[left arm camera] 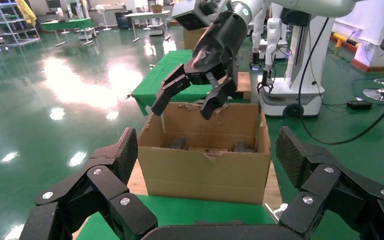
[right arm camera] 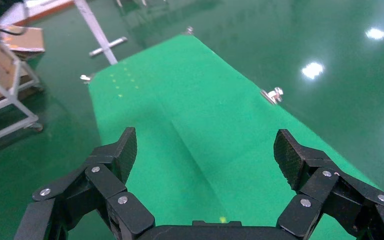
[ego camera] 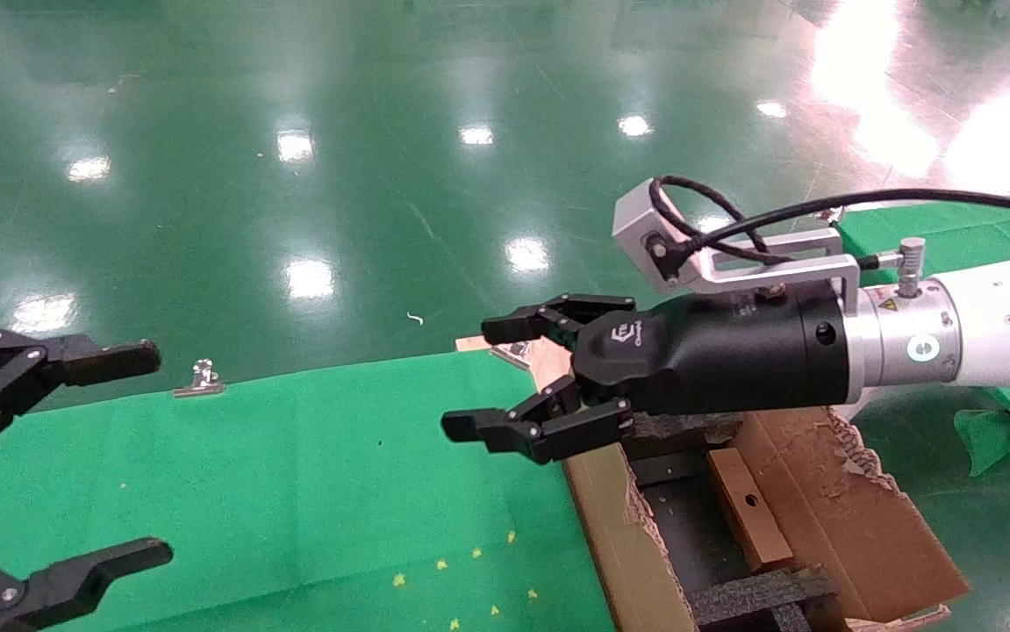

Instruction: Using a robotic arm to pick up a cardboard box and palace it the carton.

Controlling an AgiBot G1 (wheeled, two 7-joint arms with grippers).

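Observation:
The cardboard box (ego camera: 737, 483), small and brown with one round hole, lies slanted inside the carton (ego camera: 855, 513), between black foam inserts (ego camera: 759, 592). My right gripper (ego camera: 483, 377), black on the white robotic arm (ego camera: 1005, 329), hovers open and empty over the carton's far-left corner, pointing out over the green cloth. In the left wrist view it (left arm camera: 192, 102) hangs above the carton (left arm camera: 205, 170). In its own view the right gripper (right arm camera: 205, 152) holds nothing. The left gripper (ego camera: 146, 455) stands open and idle at the far left, with nothing between its fingers (left arm camera: 125, 155).
A green cloth table (ego camera: 294, 474) spreads left of the carton, with metal clips (ego camera: 199, 379) on its far edge. Glossy green floor lies beyond. A second green-covered surface (ego camera: 952, 233) is at the right. A white robot base (left arm camera: 290, 85) and cables stand behind the carton.

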